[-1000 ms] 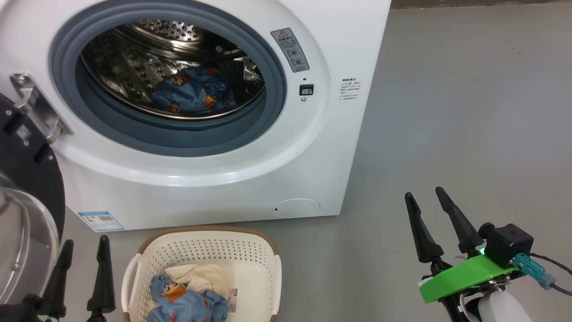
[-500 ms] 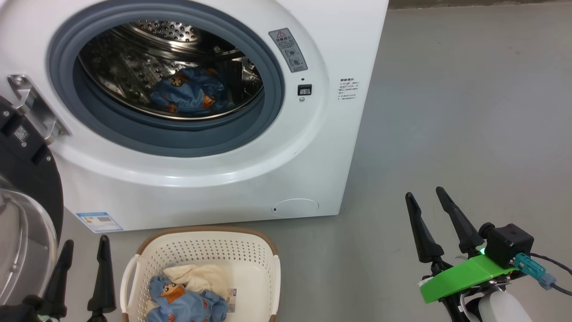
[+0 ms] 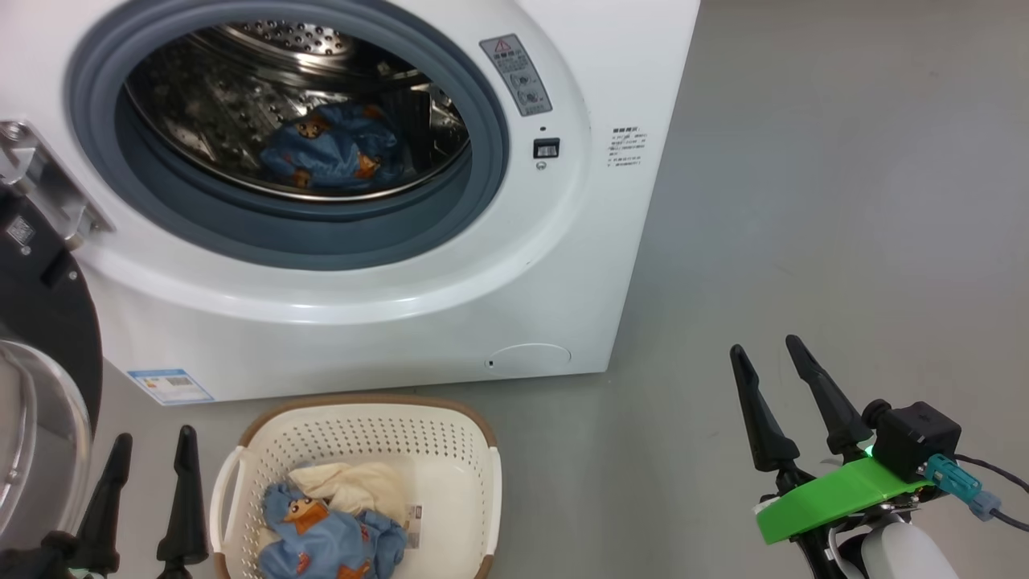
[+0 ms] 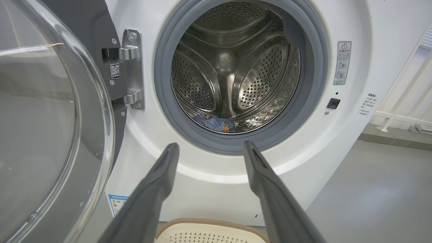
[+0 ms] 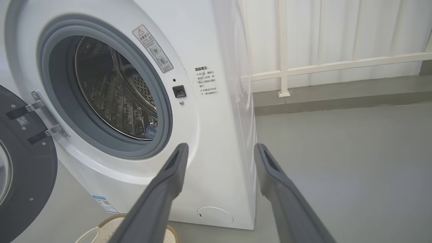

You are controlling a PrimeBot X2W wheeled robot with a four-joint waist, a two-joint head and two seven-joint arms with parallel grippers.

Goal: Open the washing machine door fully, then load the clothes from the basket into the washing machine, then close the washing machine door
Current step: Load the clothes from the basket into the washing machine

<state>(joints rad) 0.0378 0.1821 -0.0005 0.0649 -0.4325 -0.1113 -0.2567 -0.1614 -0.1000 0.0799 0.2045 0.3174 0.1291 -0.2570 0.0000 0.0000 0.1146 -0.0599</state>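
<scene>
The left hand [image 3: 153,436] hovers at the near left, its two tapered matte-black fingers spread wide with nothing between them. The right hand [image 3: 764,347], near right over the bare grey floor [image 3: 804,201], is spread just as wide and holds nothing.

Just right of the left hand sits the basket [image 3: 362,404], a rounded-rectangular tub of perforated cream plastic with a brown woven-look rim. In it lie the clothes [image 3: 338,523]: a crumpled light blue garment [image 3: 321,548] with orange figures, and a plain cream cloth [image 3: 354,485] touching its far side.

Beyond the basket stands the washing machine [image 3: 362,322], boxy and glossy white (a round cap [image 3: 529,358] sits low on its front). Its smooth grey-blue gasket [image 3: 321,237] rings a perforated steel drum [image 4: 233,67], where another blue printed garment [image 3: 338,149] lies. The washing machine door [image 3: 48,314], glossy black around a bulging clear bowl, hangs open at the left.
</scene>
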